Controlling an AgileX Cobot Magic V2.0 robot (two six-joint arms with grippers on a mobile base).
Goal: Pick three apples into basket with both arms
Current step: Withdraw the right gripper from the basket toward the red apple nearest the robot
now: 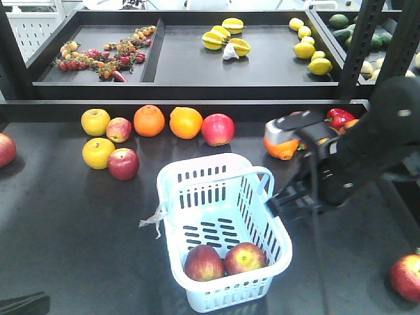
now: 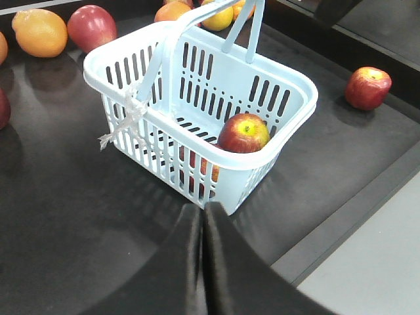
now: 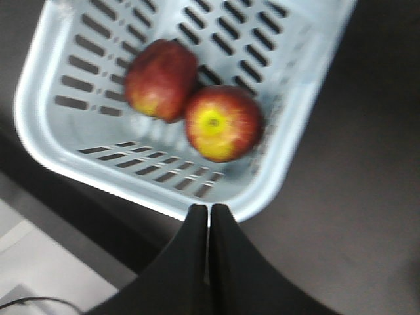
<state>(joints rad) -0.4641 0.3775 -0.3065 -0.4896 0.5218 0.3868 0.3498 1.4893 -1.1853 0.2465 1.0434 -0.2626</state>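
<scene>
**Two apples in the basket, both grippers clenched empty**

Front view: the pale blue-white basket (image 1: 223,230) stands on the dark tabletop (image 1: 79,249), its handles raised and a small tied tag (image 1: 152,222) hanging off its left side. Two red apples with yellowish blush lie touching at its near end, the left apple (image 1: 203,262) and the right apple (image 1: 245,257). More red apples lie loose: one by the yellow apples (image 1: 123,163), one beside the oranges (image 1: 218,128). The right arm (image 1: 354,157) reaches in beside the basket's right wall.

Left wrist view: the left gripper (image 2: 202,216) is clenched, fingers pressed together on nothing, well to the left of the basket. One apple (image 2: 243,132) shows inside.

Right wrist view: the right gripper (image 3: 209,216) is likewise closed and empty, over the basket rim (image 3: 164,203). Both apples (image 3: 161,79) (image 3: 222,123) show below; the picture is blurred.
</scene>
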